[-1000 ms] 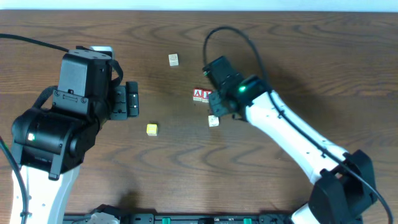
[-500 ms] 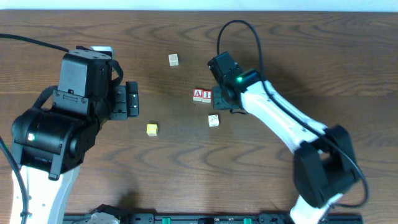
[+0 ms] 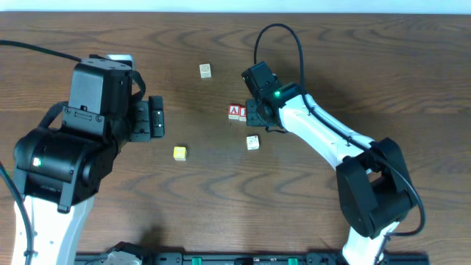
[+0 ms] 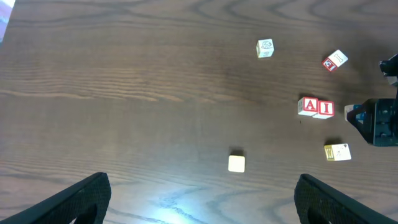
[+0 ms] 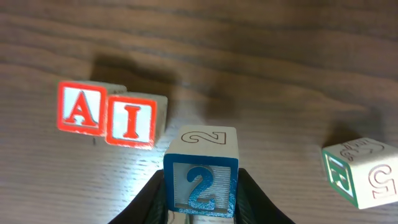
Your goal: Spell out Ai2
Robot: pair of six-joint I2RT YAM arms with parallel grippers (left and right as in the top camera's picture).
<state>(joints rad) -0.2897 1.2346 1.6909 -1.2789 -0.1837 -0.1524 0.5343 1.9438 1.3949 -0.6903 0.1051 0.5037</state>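
Two red-lettered blocks, A (image 3: 234, 112) and I (image 3: 243, 112), stand side by side on the table. They also show in the left wrist view as A (image 4: 309, 106) and I (image 4: 324, 108), and in the right wrist view as A (image 5: 81, 107) and I (image 5: 132, 121). My right gripper (image 3: 255, 113) is shut on a blue 2 block (image 5: 201, 177). It holds the block just right of the I block and a little nearer the camera. My left gripper (image 4: 202, 199) is open and empty, well to the left (image 3: 156, 119).
A yellow block (image 3: 179, 153) lies to the lower left of the A block. A block with green letters (image 3: 252, 143) lies to the right of the right gripper. A pale block (image 3: 205, 71) sits further back. A red-and-white block (image 4: 334, 60) shows in the left wrist view.
My right gripper with the 2 block has moved to the left, closer to the right side of the I block. The left arm has not moved.
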